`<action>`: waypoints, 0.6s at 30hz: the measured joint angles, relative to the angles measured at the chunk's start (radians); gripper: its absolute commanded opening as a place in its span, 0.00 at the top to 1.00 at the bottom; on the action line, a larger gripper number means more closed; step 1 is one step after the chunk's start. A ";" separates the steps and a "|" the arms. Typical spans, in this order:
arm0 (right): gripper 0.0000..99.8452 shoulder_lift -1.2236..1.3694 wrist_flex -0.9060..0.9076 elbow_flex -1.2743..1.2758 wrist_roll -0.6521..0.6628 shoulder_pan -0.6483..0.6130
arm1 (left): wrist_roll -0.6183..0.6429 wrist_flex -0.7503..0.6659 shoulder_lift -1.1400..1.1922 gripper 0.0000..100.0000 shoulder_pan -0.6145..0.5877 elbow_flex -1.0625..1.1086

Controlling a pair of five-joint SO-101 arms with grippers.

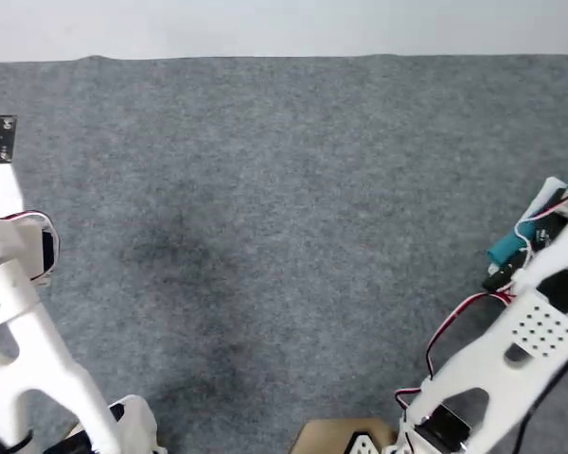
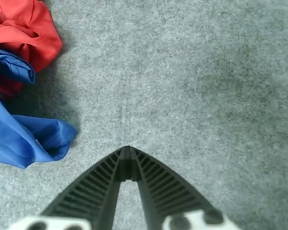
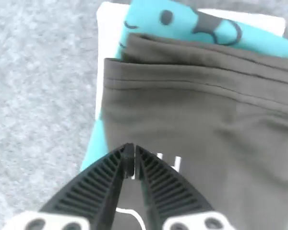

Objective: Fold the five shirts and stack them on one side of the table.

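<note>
Table (image 1: 284,189): grey felt top.
Left claw (image 2: 129,158): clenched, holding nothing, above bare felt.
Red shirt (image 2: 24,28), blue shirt (image 2: 19,129): crumpled, touching each other, near the left claw.
Right claw (image 3: 129,155): clenched, empty, over a folded dark shirt (image 3: 192,120).
Dark shirt lies on a teal shirt (image 3: 144,24) and a white shirt (image 3: 108,33); stack at the table's right edge.

The high view looks straight down on the grey mat (image 1: 293,208) from well above. Each wrist view looks down along its own gripper from close by: left gripper (image 2: 128,151) over bare mat, right gripper (image 3: 129,147) over a stack (image 3: 197,120). All share the mat
</note>
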 measured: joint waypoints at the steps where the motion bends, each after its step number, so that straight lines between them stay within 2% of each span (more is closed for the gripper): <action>1: 0.99 0.003 -0.002 0.000 0.000 -0.009 | 0.000 0.000 0.000 1.00 0.000 0.000; 11: 0.99 0.201 -0.109 0.000 0.000 -0.048 | 0.000 0.000 0.000 1.00 0.000 0.000; 18: 0.99 0.157 0.003 -0.123 -0.018 -0.069 | 0.000 0.000 0.000 1.00 0.000 0.000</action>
